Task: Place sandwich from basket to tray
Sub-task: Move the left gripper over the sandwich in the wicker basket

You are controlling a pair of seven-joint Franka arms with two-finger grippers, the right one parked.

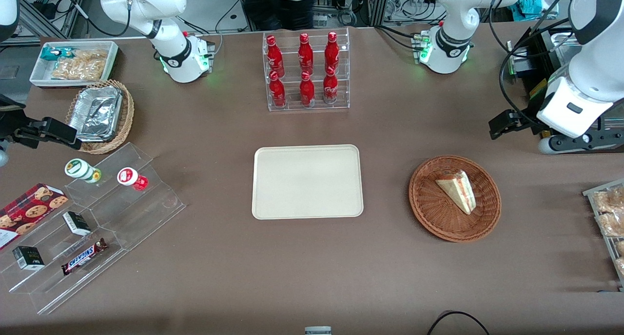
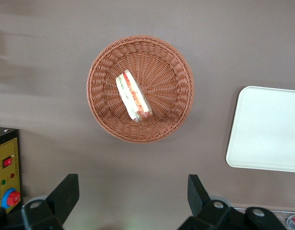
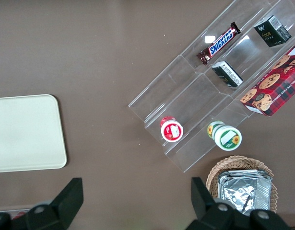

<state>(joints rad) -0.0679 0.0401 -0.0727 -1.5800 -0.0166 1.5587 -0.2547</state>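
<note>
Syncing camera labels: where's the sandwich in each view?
Front view: the sandwich lies in the basket, at the working arm's end of the table.
Left wrist view: the sandwich is in the basket, with the open gripper high above the table.
Right wrist view: not in it.
Shared landmark: the tray.

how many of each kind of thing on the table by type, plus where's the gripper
red bottles: 6
wicker baskets, counting the basket holding the sandwich: 2
tray: 1
Snickers bar: 1
lidded cups: 2
Total: 12
The gripper hangs open above the table, beside the basket.
</note>
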